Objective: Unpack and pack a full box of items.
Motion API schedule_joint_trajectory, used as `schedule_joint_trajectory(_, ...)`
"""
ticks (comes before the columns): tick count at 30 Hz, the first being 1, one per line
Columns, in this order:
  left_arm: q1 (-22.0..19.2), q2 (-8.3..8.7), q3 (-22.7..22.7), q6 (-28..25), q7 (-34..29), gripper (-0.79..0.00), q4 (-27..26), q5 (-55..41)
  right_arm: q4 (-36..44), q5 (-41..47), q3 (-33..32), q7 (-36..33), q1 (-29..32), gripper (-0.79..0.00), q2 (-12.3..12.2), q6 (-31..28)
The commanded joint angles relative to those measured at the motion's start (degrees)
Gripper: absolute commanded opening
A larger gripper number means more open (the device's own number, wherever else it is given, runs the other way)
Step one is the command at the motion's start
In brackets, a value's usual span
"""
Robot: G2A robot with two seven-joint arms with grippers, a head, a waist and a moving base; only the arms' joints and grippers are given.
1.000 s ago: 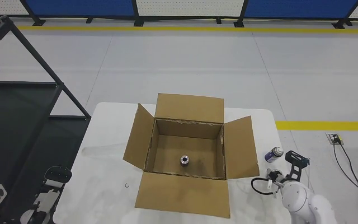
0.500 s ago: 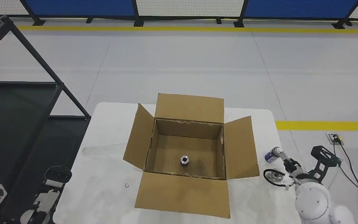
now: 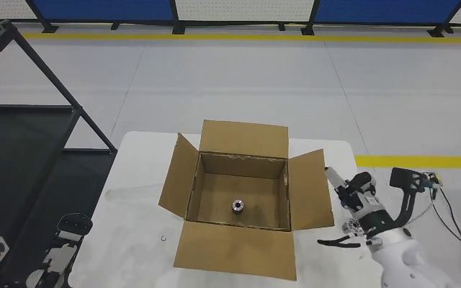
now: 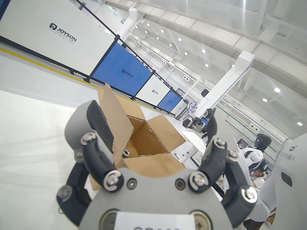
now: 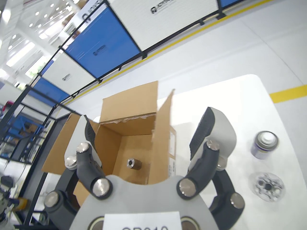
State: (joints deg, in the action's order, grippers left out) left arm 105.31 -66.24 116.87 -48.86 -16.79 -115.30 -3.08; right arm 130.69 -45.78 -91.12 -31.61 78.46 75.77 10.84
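An open cardboard box (image 3: 243,140) stands mid-table with all its flaps folded out. One small metal cylinder (image 3: 238,207) lies on its floor, also visible as the cylinder (image 5: 134,164) in the right wrist view and the cylinder (image 4: 126,153) in the left wrist view. My right gripper (image 3: 349,183) hovers open and empty just right of the box's right flap, facing the box (image 5: 129,111). Beside it on the table stand a blue can (image 5: 265,144) and a clear round disc (image 5: 268,186). My left gripper (image 4: 153,116) is open and empty, low and left of the box (image 4: 153,135).
The white table (image 3: 137,187) has bare surface left of the box, with a tiny ring (image 3: 165,238) near the front left flap. A black metal rack (image 3: 43,144) stands off the table's left side.
The right arm has swung from the table's near-right corner toward the box's right flap; its gripper now covers the spot where the can showed in the top view. The box and cylinder stayed put.
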Motion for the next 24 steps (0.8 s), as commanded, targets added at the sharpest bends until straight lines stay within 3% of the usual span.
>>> schedule_joint_trajectory(1, 0.0, 0.0, 0.0, 0.0, 0.0, 0.0, 0.0, 0.0, -0.1, -1.6, 4.4, -3.2, -3.2, 0.0, -0.1, -2.1)
schedule_joint_trajectory(4, 0.0, 0.0, 0.0, 0.0, 0.0, 0.0, 0.0, 0.0, -2.1, -4.8, 10.5, -8.8, -8.5, 0.0, -0.2, -4.0)
schedule_joint_trajectory(11, 0.0, 0.0, 0.0, 0.0, 0.0, 0.0, 0.0, 0.0, -12.9, -14.3, 26.1, -19.3, -23.0, 0.0, 0.9, -1.9)
schedule_joint_trajectory(16, 0.0, 0.0, 0.0, 0.0, 0.0, 0.0, 0.0, 0.0, -27.6, -18.1, 36.2, -29.4, -35.1, 0.0, 3.0, 2.8)
schedule_joint_trajectory(24, 0.0, 0.0, 0.0, 0.0, 0.0, 0.0, 0.0, 0.0, -48.6, -15.0, 44.7, -38.3, -46.7, 0.0, 6.8, 8.2)
